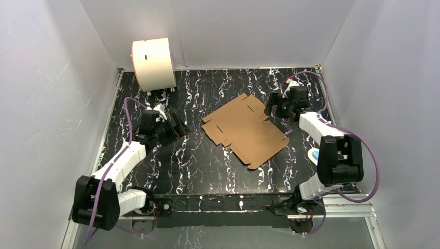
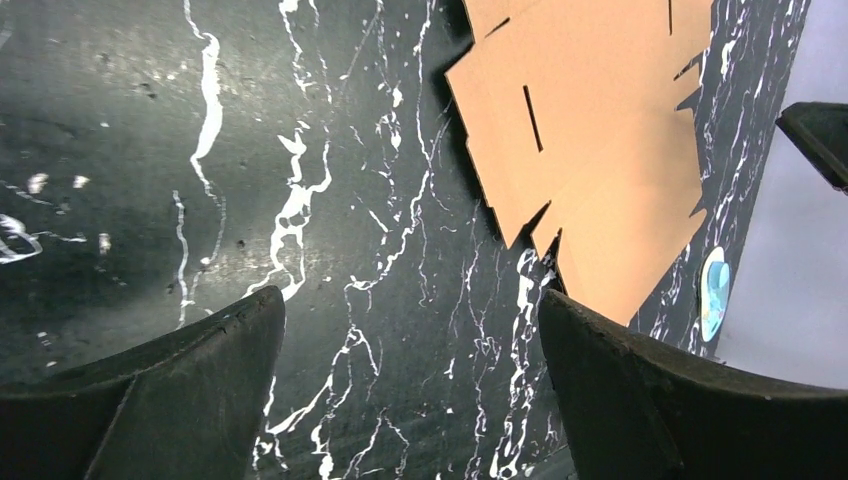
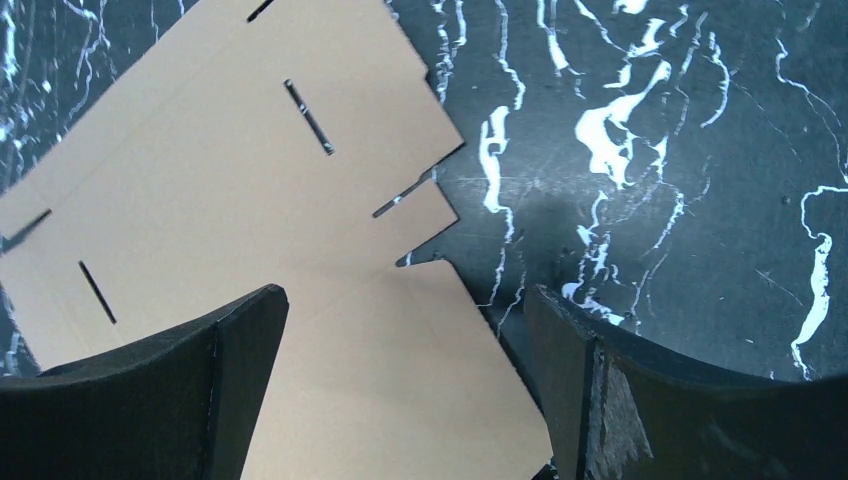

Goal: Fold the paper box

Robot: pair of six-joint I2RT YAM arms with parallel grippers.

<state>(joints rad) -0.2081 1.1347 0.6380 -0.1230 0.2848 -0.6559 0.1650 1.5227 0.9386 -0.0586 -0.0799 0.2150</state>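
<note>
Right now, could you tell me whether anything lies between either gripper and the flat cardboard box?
Nothing visible does. The paper box lies flat mid-table; only the table shows between it and the open left gripper, and the open right gripper is above its right-hand edge. The white drum stands apart at the back left.

left arm (image 1: 124,158): white links joined by black joints | right arm (image 1: 314,123): coloured alike | cables (image 1: 128,116): purple, run along both arms | left gripper (image 2: 410,300): black wedge fingers | right gripper (image 3: 405,295): black, one finger (image 3: 620,420) scuffed grey
</note>
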